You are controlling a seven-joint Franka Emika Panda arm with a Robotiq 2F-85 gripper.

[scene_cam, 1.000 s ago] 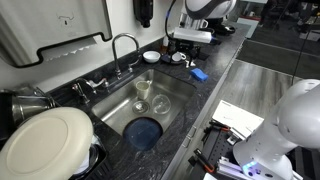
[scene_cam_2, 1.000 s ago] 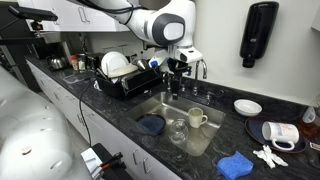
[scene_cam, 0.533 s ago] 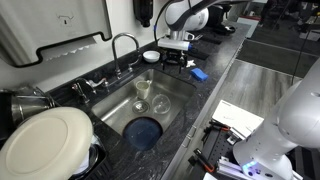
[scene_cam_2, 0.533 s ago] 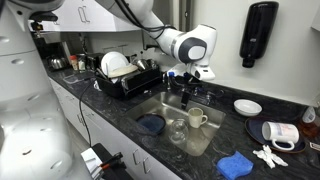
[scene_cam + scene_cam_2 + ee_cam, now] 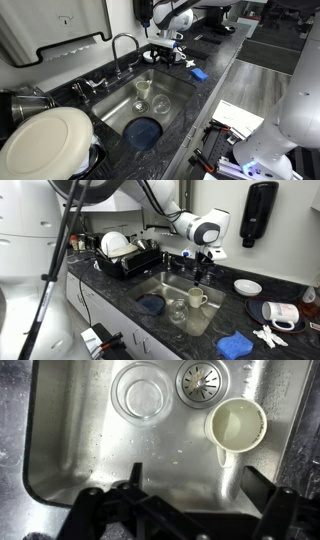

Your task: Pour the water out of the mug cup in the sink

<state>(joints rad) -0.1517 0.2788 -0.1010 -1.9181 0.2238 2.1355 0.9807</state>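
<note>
The mug cup (image 5: 237,425) stands upright on the floor of the steel sink (image 5: 80,450), pale liquid inside, its handle pointing toward my gripper. It shows in both exterior views (image 5: 143,87) (image 5: 197,299). My gripper (image 5: 200,490) is open and empty. It hangs above the sink, with the mug just ahead of its right finger (image 5: 262,485). In both exterior views the gripper (image 5: 165,55) (image 5: 203,270) is over the counter end of the sink (image 5: 120,105) (image 5: 165,285), well above the mug.
A clear glass (image 5: 140,390) (image 5: 160,102) (image 5: 177,310) stands beside the drain (image 5: 198,378). A blue plate (image 5: 143,131) (image 5: 150,304) lies in the sink. The curved tap (image 5: 122,50), a white bowl (image 5: 247,286), a blue sponge (image 5: 198,73) and a dish rack (image 5: 125,260) ring the basin.
The arm has swung from beyond the sink's end toward the basin and lowered a little. The gripper stays open. Mug and glass have not moved.
</note>
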